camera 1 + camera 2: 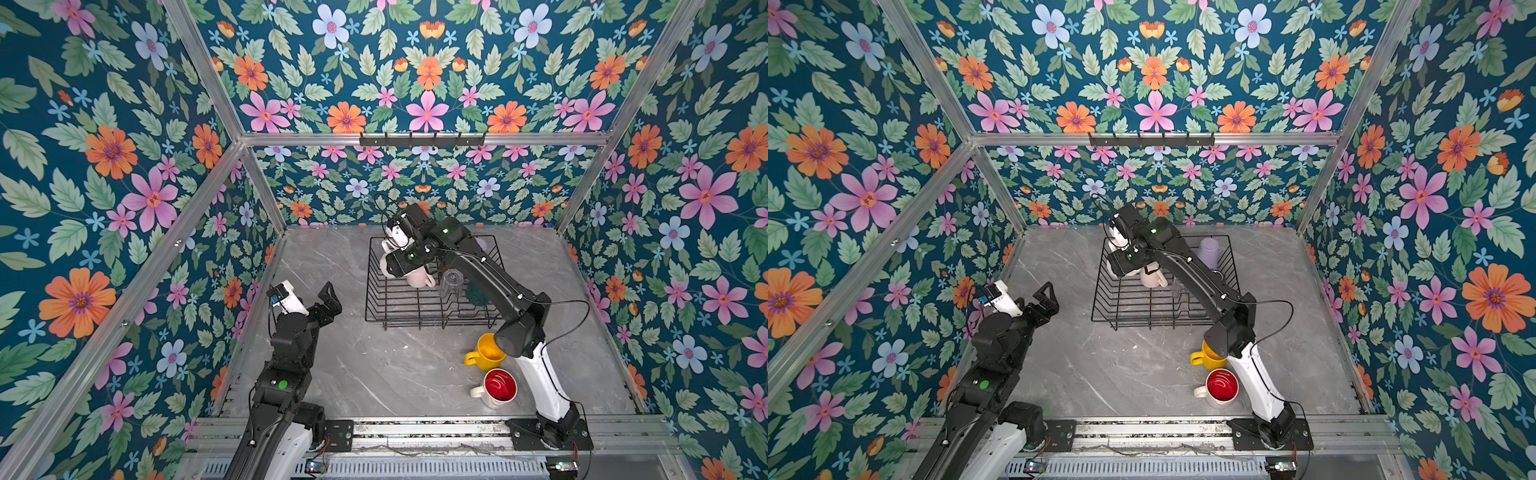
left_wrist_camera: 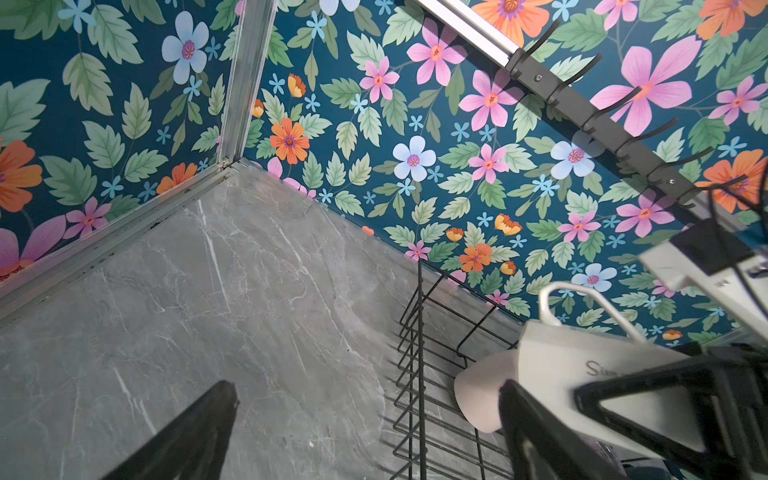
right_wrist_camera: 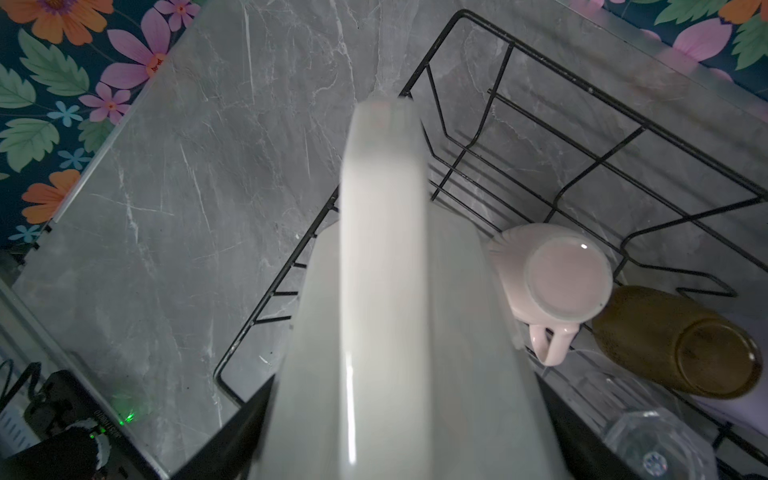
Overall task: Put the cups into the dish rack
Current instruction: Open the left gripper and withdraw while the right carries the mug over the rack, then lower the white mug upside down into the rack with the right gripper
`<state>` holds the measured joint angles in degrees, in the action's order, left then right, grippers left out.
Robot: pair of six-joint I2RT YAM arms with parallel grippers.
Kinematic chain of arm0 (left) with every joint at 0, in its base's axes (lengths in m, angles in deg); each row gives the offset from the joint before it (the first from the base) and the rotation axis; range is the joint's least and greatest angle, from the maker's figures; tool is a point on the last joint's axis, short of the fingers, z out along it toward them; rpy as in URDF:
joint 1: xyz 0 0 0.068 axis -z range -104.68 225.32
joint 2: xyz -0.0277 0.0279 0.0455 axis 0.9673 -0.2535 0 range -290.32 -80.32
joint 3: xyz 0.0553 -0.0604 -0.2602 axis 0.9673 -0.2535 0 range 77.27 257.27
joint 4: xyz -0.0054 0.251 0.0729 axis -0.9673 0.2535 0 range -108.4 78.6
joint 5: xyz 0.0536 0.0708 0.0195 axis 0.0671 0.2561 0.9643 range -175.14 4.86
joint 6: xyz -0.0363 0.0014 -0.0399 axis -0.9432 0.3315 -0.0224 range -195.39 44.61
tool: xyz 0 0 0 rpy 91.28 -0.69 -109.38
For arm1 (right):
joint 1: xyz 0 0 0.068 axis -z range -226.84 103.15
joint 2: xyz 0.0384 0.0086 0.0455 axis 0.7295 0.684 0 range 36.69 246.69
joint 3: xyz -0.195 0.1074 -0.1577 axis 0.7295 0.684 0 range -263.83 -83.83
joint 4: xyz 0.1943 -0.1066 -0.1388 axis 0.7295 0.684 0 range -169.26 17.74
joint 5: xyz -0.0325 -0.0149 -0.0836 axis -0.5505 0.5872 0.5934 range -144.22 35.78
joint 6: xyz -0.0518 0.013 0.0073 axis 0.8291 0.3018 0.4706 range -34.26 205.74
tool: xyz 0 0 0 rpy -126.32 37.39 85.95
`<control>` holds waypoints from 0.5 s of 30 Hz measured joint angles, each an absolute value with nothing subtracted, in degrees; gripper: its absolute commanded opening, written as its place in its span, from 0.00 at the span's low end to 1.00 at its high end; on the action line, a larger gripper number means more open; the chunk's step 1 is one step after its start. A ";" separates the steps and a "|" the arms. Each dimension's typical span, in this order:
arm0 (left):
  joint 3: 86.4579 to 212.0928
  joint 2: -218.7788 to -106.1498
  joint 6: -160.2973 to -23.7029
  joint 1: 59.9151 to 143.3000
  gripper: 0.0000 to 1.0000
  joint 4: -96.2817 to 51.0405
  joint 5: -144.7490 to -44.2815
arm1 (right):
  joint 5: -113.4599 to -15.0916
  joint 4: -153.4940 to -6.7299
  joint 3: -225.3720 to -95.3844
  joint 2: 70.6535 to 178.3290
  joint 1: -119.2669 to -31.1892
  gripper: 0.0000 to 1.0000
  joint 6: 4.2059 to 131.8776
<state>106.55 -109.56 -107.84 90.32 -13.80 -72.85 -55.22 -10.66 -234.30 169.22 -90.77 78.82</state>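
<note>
We see the white mug (image 3: 382, 291) pinched in the right gripper (image 3: 405, 378) above the left edge of the dish rack (image 1: 415, 321). The pale pink mug (image 3: 561, 282) stands upside down inside the rack. The yellow mug (image 1: 486, 353) and the red-lined mug (image 1: 498, 386) sit on the table in front of it. Left of the rack, the left gripper (image 2: 368, 390) hovers, spread wide.

Right arm (image 1: 478, 266) stretched over the dish rack (image 1: 415, 320)
What seems a white mug (image 1: 385, 268) shows under its wrist; a pink mug (image 1: 417, 277) and clear glass (image 1: 452, 279) sit inside, a yellow mug (image 1: 484, 353) and red-lined mug (image 1: 498, 388) on the table (image 1: 374, 374) just outside.
</note>
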 measured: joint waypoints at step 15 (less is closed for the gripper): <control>106.46 -107.52 -107.36 90.32 1.00 -13.14 -72.24 | -51.85 -7.49 -235.65 176.17 -90.81 0.00 79.79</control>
